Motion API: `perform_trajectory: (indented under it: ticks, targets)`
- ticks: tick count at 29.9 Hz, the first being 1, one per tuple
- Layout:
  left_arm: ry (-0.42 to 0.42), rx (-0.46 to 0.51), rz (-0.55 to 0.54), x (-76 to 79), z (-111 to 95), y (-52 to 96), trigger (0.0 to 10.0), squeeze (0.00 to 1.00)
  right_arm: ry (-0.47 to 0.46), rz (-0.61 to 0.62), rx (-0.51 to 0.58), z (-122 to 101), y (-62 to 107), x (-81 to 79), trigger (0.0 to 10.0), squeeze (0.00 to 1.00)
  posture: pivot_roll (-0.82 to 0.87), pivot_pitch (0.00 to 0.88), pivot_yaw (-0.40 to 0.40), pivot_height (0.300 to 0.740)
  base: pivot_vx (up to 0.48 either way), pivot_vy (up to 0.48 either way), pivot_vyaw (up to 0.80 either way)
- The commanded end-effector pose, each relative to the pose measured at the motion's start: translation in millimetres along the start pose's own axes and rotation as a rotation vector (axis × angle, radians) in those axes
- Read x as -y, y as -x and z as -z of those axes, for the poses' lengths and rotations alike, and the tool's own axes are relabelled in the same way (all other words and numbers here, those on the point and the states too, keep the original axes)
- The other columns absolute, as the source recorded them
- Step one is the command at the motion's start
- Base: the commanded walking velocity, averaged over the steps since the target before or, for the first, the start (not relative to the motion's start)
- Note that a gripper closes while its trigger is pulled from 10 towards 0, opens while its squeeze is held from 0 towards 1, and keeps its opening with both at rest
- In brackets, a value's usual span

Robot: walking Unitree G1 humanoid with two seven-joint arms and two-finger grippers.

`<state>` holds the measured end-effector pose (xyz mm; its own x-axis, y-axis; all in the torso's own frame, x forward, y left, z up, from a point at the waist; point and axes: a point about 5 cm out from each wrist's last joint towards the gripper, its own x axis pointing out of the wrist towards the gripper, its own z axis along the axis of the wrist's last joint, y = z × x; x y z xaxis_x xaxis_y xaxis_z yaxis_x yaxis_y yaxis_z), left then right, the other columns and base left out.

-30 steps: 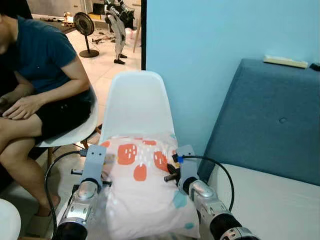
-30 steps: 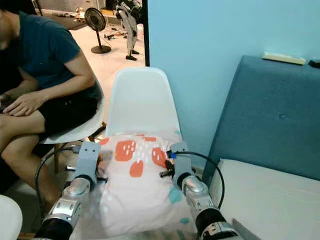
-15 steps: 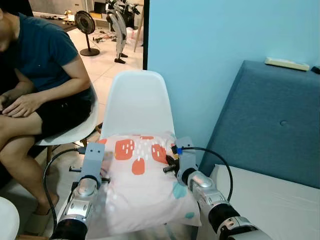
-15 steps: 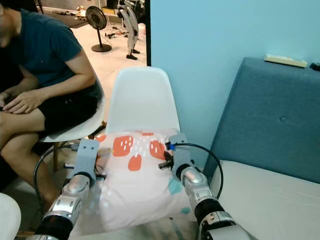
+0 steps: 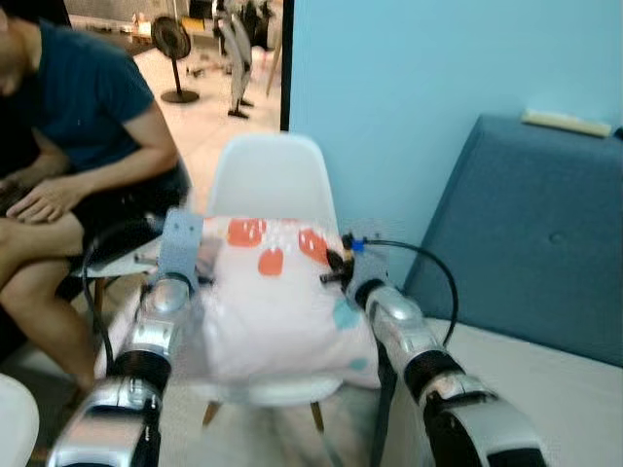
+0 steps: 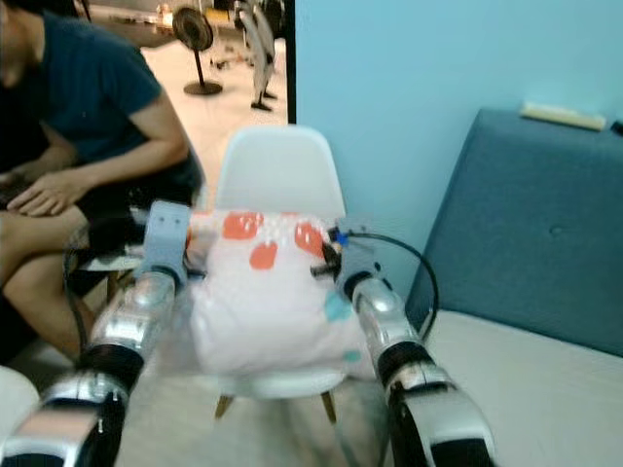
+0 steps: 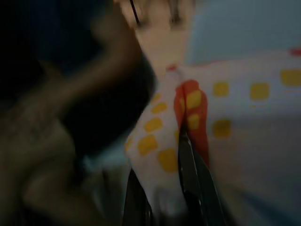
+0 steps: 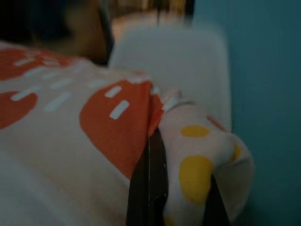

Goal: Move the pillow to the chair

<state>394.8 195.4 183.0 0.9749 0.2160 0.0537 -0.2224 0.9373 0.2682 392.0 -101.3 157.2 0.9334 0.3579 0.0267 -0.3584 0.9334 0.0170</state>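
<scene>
A pale pink pillow (image 5: 277,302) with orange and teal blotches hangs between my two arms, over the seat of a white shell chair (image 5: 269,185). My left gripper (image 5: 201,265) is shut on the pillow's left corner, where yellow spots on the cloth (image 7: 162,157) bunch between its black fingers (image 7: 190,186). On the right corner my right gripper (image 5: 334,267) is shut, the fabric (image 8: 197,165) pinched between its fingers (image 8: 150,188). The head views are blurred.
A person in a dark blue shirt (image 5: 78,107) sits on a second white chair at the left, close to my left arm. A blue headboard (image 5: 526,243) and a white mattress (image 5: 545,389) lie to the right. A light blue wall stands behind the chair.
Both arms have lifted the pillow up and forward, so it now hangs higher against the chair's back. The camera has shifted and the views have blurred.
</scene>
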Motion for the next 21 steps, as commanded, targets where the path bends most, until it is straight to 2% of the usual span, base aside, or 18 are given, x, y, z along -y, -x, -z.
perform_trajectory:
  ticks: [1, 2, 3, 4, 6, 10, 12, 13, 15, 16, 17, 18, 19, 20, 21]
  targets:
    - [0.012, 0.165, -0.059, -14.7, -42, -9.6, 10.0, 0.0, 0.009, 0.013, 0.153, -38, -8.1, 6.2, 10.0, 0.0, 0.01, 0.0, -0.028, 0.74, 0.0, 0.0, 0.0]
    - [0.032, 0.294, -0.079, -22.4, -86, -15.5, 10.0, 0.0, 0.001, 0.017, 0.287, -76, -13.5, 10.8, 10.0, 0.0, 0.02, 0.0, -0.028, 0.74, 0.0, 0.0, 0.0]
    - [0.032, 0.335, -0.087, -24.8, -99, -16.1, 10.0, 0.0, -0.001, 0.017, 0.331, -88, -14.2, 12.3, 10.0, 0.0, 0.02, 0.0, -0.028, 0.74, 0.0, 0.0, 0.0]
    - [0.032, 0.335, -0.087, -24.8, -99, -16.1, 10.0, 0.0, -0.001, 0.017, 0.331, -88, -14.2, 12.3, 10.0, 0.0, 0.02, 0.0, -0.028, 0.74, 0.0, 0.0, 0.0]
    - [-0.01, 0.421, -0.129, -32.2, -124, -14.6, 10.0, 0.0, 0.031, 0.043, 0.454, -116, -11.5, 19.1, 10.0, 0.0, 0.01, 0.004, -0.008, 0.74, 0.0, 0.0, 0.0]
    - [-0.005, 0.481, -0.142, -33.4, -131, -10.6, 10.0, 0.0, 0.026, 0.072, 0.508, -124, -7.8, 24.0, 10.0, 0.0, 0.0, 0.01, -0.003, 0.74, 0.0, 0.0, 0.0]
    - [-0.043, 0.518, -0.127, -26.0, -122, -4.8, 10.0, 0.0, 0.039, 0.087, 0.507, -112, -3.5, 25.5, 10.0, 0.0, 0.0, 0.012, 0.0, 0.74, 0.0, 0.0, 0.0]
    - [-0.091, 0.468, -0.1, -17.4, -100, -2.7, 10.0, 0.0, 0.039, 0.098, 0.434, -88, -2.3, 24.0, 10.0, 0.0, 0.0, 0.019, 0.003, 0.74, 0.0, 0.0, 0.0]
    - [-0.091, 0.468, -0.1, -17.4, -100, -2.7, 10.0, 0.0, 0.039, 0.098, 0.434, -88, -2.3, 24.0, 10.0, 0.0, 0.0, 0.019, 0.003, 0.74, 0.0, 0.0, 0.0]
    - [-0.124, 0.344, -0.066, -6.4, -60, 2.1, 10.0, 0.0, 0.041, 0.101, 0.294, -50, 0.4, 19.1, 10.0, 0.0, -0.01, 0.023, 0.002, 0.74, 0.0, 0.0, 0.0]
    - [-0.124, 0.344, -0.066, -6.4, -60, 2.1, 10.0, 0.0, 0.041, 0.101, 0.294, -50, 0.4, 19.1, 10.0, 0.0, -0.01, 0.023, 0.002, 0.74, 0.0, 0.0, 0.0]
    - [-0.157, 0.183, -0.022, 5.2, -8, 13.6, 10.0, 0.0, 0.057, 0.075, 0.128, -5, 8.1, 9.0, 10.0, 0.0, -0.01, 0.024, -0.001, 0.74, 0.0, 0.0, 0.0]
    - [-0.177, 0.113, 0.003, 10.2, 15, 20.9, 10.0, 0.0, 0.057, 0.058, 0.054, 15, 13.1, 3.7, 10.0, 0.0, -0.01, 0.024, -0.001, 0.74, 0.0, 0.0, 0.0]
    - [-0.177, 0.113, 0.003, 10.2, 15, 20.9, 10.0, 0.0, 0.057, 0.058, 0.054, 15, 13.1, 3.7, 10.0, 0.0, -0.01, 0.024, -0.001, 0.74, 0.0, 0.0, 0.0]
    - [-0.193, -0.022, 0.066, 20.4, 55, 35.6, 10.0, 0.0, 0.055, 0.026, -0.059, 46, 24.7, -4.6, 10.0, 0.0, -0.01, 0.025, -0.011, 0.74, 0.0, 0.0, 0.0]
